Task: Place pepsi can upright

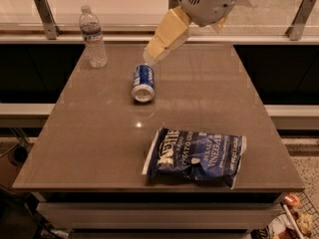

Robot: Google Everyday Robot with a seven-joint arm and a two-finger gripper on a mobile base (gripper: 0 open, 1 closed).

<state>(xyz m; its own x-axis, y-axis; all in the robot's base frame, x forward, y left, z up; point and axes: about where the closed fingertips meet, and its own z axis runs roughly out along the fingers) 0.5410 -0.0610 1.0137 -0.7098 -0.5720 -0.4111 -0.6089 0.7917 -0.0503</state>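
The pepsi can (143, 82) is small and blue with white markings. It lies on its side near the middle back of the brown table (99, 133), with its silver end facing the front. My gripper (151, 58) is beige and hangs from the white arm at the top. It points down and to the left, and its tip is well above the can. It holds nothing that I can see.
A clear plastic water bottle (92, 37) stands upright at the table's back left corner. A dark blue chip bag (197, 156) lies flat near the front right. A railing with metal posts (45, 17) runs behind the table.
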